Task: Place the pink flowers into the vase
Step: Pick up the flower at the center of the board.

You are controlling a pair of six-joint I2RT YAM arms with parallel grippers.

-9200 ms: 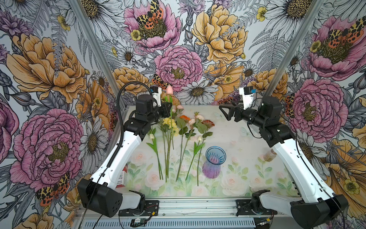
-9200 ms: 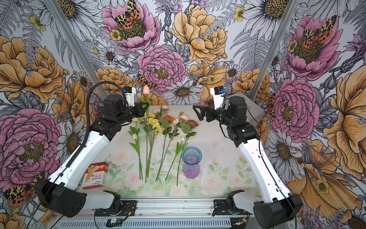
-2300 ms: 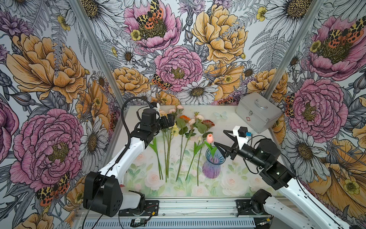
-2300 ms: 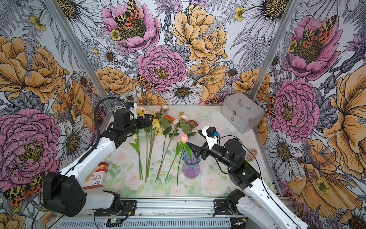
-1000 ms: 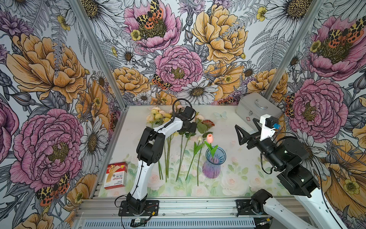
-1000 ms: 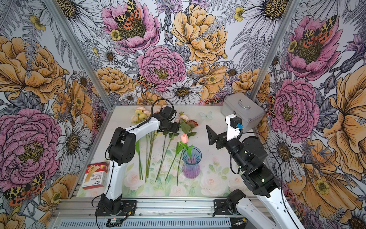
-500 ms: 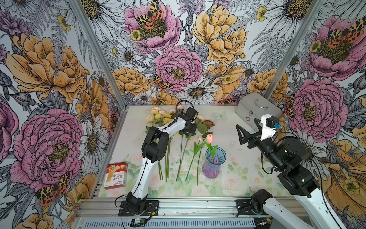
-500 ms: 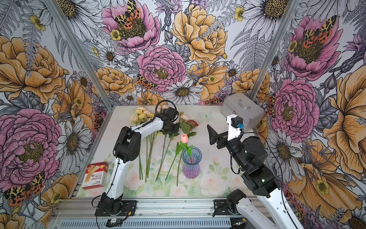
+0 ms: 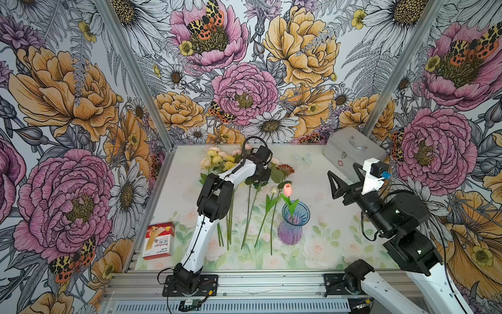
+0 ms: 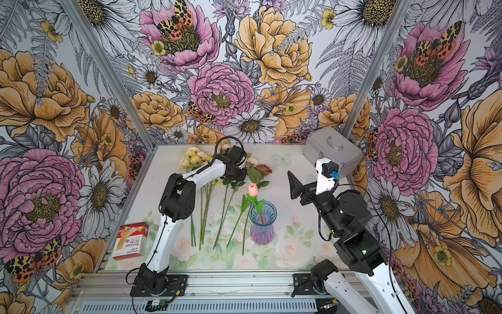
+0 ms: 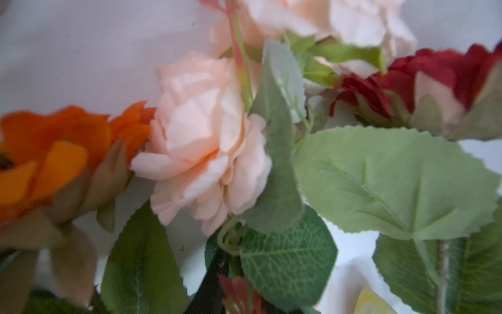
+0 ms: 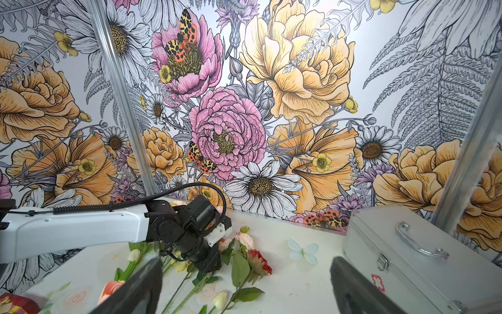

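Note:
The vase (image 9: 292,229) (image 10: 262,228), blue rim over purple body, stands upright on the mat and holds the salmon-pink tulip (image 9: 288,189) (image 10: 252,189). The long pale pink flowers lie behind it among other stems; one peach bloom (image 11: 203,152) fills the left wrist view. My left gripper (image 9: 258,180) (image 10: 236,176) (image 12: 209,261) is down on this bunch, its dark fingers shut on a green stem (image 11: 235,265) just below that bloom. My right gripper (image 9: 343,175) (image 12: 244,288) hovers open and empty to the right of the vase.
Yellow flowers (image 9: 220,160), an orange flower (image 11: 40,163) and a dark red one (image 9: 285,169) lie mixed with the pink sprays. A silver case (image 9: 353,155) sits at the back right. A red bandage box (image 9: 159,239) lies at the front left edge.
My left arm swung from the left side to the middle stems and its jaws closed on a stem. My right gripper left the tulip in the vase and drew back to the right.

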